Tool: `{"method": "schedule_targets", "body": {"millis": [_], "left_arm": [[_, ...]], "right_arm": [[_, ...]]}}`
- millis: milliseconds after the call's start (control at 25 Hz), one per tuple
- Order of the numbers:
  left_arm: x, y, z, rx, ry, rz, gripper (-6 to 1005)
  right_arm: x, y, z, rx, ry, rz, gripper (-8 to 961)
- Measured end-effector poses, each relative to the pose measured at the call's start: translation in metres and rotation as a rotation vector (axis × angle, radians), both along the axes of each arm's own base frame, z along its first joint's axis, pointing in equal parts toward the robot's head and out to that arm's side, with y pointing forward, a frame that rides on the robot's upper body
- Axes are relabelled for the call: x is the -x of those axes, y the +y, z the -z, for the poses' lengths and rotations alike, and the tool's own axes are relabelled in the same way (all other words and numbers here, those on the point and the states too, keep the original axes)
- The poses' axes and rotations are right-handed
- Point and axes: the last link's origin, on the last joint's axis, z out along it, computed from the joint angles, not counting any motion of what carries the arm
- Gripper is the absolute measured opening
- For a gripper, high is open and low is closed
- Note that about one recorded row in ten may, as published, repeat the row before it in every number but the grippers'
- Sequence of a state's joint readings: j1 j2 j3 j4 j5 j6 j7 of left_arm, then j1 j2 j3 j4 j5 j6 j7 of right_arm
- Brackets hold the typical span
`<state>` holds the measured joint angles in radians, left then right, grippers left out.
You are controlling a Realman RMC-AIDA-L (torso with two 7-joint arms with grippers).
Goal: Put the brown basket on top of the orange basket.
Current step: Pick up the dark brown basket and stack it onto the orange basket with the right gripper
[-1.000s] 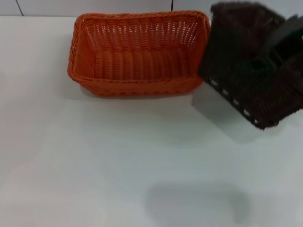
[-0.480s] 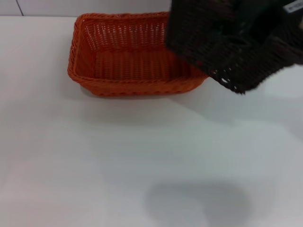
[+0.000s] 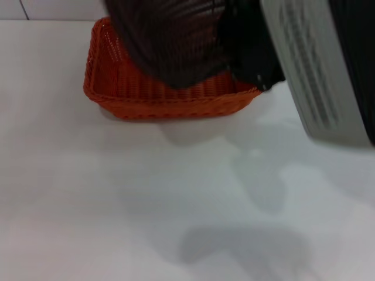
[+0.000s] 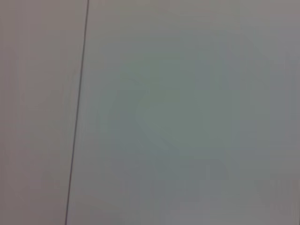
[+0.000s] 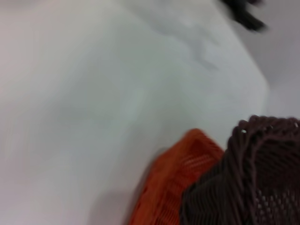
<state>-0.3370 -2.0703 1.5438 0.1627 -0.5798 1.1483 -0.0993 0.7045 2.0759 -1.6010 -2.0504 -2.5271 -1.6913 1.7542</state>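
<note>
We see the brown basket (image 3: 170, 41) up in the air over the orange basket (image 3: 126, 96), covering most of its interior and far rim in the head view. It looks tilted, with its lowest part hanging above the middle of the orange basket; we can't tell if the two touch.

The orange basket sits on the white table (image 3: 117, 193) toward the far edge, upright. Its near braided rim, left wall and near right corner are visible below the brown weave.

The right arm (image 3: 316, 70) comes in from the right, large and close to the head camera, grey casing with a dark part next to the brown basket. The right gripper itself is hidden behind the basket and arm, so we can't tell how its fingers stand; the basket is off the table and right against the arm's end.

Right wrist view: brown basket's braided rim (image 5: 262, 136) is close to the camera, with the orange basket's corner (image 5: 187, 159) just beside and beneath it, white table beyond.

Left wrist view shows only a plain pale surface with one thin dark line (image 4: 77, 117). Left gripper is visible only at the top right of the right wrist view.
</note>
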Motion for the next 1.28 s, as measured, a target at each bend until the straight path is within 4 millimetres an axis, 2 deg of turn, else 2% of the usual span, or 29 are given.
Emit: {"method": "schedule_targets", "body": {"millis": [80,120,360,480,720,920,1280], "left_arm": [[0.001,0.0,0.002,0.014,-0.005,-0.007,751],[0.002,0.0,0.003,0.019,-0.008,-0.012,751],[0.004,-0.001,0.007,0.041,-0.015,-0.027,751],[0.007,-0.003,0.008,0.046,-0.018,-0.038,751],[0.01,-0.006,0.009,0.054,-0.023,-0.053,751],[0.013,-0.005,0.012,0.07,-0.035,-0.071,751],[0.015,0.002,0.017,0.105,-0.059,-0.101,751]], "right_arm": [[-0.009,-0.001,0.005,0.013,-0.074,-0.119,130],[-0.018,0.001,0.007,-0.006,-0.132,-0.232,130],[-0.033,0.014,0.013,-0.147,-0.164,-0.43,130],[-0.036,0.019,0.011,-0.178,-0.174,-0.445,130],[-0.065,0.04,0.021,-0.259,-0.297,-0.502,130],[-0.081,0.047,0.024,-0.257,-0.343,-0.481,130],[-0.094,0.042,0.025,-0.249,-0.33,-0.419,136]]}}
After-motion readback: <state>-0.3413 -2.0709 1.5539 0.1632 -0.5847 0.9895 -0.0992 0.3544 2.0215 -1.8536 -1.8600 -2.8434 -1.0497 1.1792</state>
